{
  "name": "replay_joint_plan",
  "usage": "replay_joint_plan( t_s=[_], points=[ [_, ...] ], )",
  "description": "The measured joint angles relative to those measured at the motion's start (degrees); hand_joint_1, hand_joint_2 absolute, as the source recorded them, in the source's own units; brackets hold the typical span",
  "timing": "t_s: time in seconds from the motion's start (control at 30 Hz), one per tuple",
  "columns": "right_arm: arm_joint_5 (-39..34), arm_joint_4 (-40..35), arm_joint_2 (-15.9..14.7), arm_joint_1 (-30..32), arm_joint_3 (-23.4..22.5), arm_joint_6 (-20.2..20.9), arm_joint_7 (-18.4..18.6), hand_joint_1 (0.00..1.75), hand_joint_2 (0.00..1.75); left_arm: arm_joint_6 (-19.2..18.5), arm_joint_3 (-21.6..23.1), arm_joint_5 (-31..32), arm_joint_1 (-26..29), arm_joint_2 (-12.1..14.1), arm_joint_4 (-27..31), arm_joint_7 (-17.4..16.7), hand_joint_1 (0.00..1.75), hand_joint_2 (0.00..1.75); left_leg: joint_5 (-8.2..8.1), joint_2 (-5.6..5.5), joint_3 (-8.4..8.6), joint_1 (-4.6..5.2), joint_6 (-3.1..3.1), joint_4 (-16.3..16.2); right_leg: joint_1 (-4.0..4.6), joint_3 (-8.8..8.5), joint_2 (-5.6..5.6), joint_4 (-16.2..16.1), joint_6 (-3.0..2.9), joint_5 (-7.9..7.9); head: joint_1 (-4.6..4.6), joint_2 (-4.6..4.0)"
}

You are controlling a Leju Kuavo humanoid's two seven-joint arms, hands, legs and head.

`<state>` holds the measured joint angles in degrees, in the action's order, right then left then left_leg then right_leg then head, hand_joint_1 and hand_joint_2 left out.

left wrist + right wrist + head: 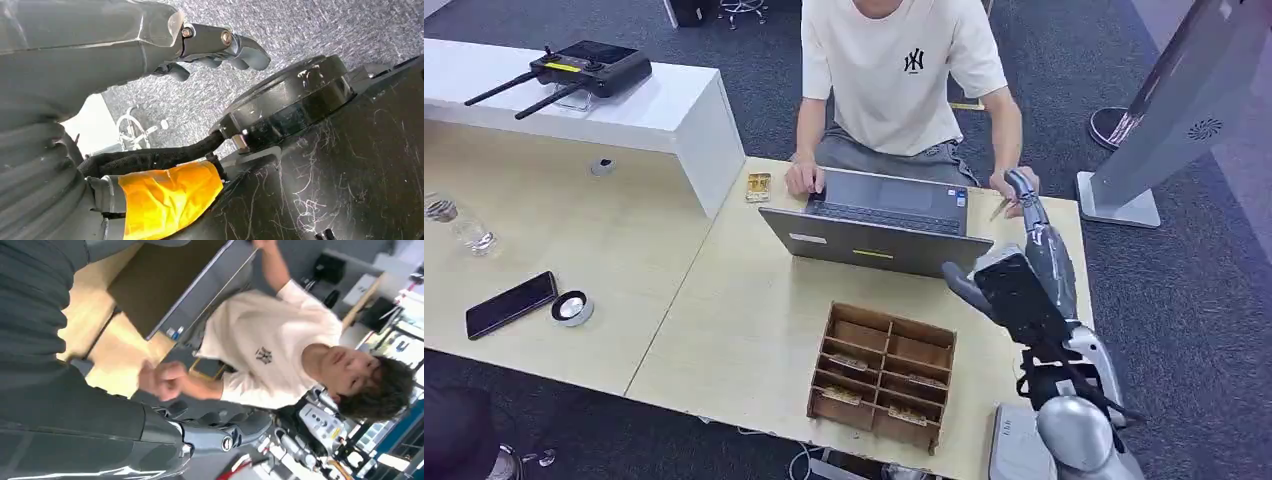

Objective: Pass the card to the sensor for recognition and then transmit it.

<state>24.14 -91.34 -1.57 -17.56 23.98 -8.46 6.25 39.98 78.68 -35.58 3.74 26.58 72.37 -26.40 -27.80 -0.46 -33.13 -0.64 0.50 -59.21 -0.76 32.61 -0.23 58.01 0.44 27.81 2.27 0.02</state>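
My right hand reaches past the laptop's right corner, fingers stretched out to the person's hand at the table's far edge. A thin pale sliver, probably the card, sits right where the two hands meet; the person's fingers seem to hold it. In the right wrist view the person's hand is blurred beside my extended fingers, with nothing showing between thumb and fingers. A pale grey box, likely the sensor, lies under my right arm at the near edge. My left hand hangs over carpet, holding nothing.
A grey laptop stands open in front of the seated person. Nearer me sits a wooden compartment box with cards. A phone, a round puck and a bottle lie left. A white kiosk stand rises far right.
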Motion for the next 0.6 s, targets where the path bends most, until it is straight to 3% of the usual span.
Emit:
replay_joint_plan(
  t_s=[0.6],
  points=[
    [-23.0, -12.5, -1.4, 12.4, -6.4, 0.9, -9.2, 0.0, 1.75, 0.0, -7.0, 3.7, 5.0, -1.4, 0.5, -0.5, 0.0, 1.75, -0.03, 0.0, -0.01, 0.0, -0.02, 0.0, 0.0, 0.0, 0.0, 0.0, 0.01, 0.02, 0.0, 0.0]
  ],
)
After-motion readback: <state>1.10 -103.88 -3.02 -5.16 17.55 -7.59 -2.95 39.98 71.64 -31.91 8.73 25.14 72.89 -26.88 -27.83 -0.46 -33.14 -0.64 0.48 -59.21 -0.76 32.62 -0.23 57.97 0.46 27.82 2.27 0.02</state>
